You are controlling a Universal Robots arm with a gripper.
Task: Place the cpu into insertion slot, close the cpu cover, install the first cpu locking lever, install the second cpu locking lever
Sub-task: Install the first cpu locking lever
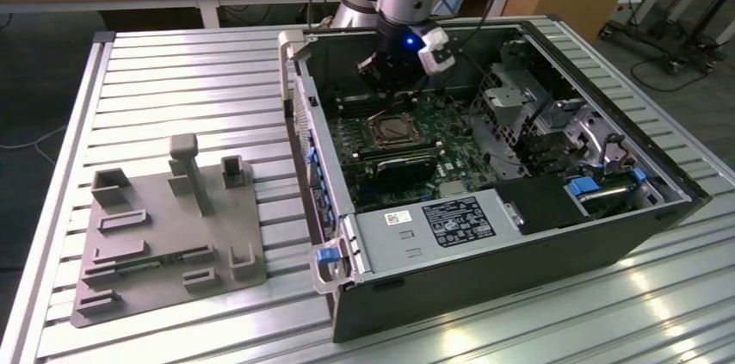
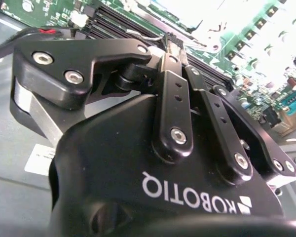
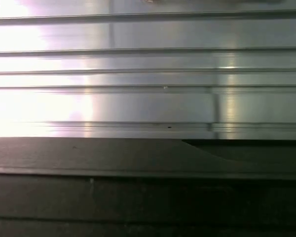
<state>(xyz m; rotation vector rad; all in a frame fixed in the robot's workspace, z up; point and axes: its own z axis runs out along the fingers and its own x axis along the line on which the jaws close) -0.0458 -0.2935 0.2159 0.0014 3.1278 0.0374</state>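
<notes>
One tool [image 1: 391, 80] hangs just above insertion slot [image 1: 394, 130], inside case [image 1: 483, 286].

The open computer case [image 1: 483, 209] leaves the insertion slot [image 1: 395, 130] reachable from above; the gripper [image 1: 391, 80] hangs just beyond it, at its far side; the case wall [image 1: 301, 114] bounds the exterior view's left, a drive cage [image 1: 522, 97] crowds the right, and the white-labelled silver-grey box [image 1: 442, 222] blocks the near side.

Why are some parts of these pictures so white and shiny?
It is glare. In the second wrist view, light washes out the green circuit board behind the end effector. In the first wrist view, the ribbed metal table blooms white. In the exterior view, lamps reflect off that table.
</notes>
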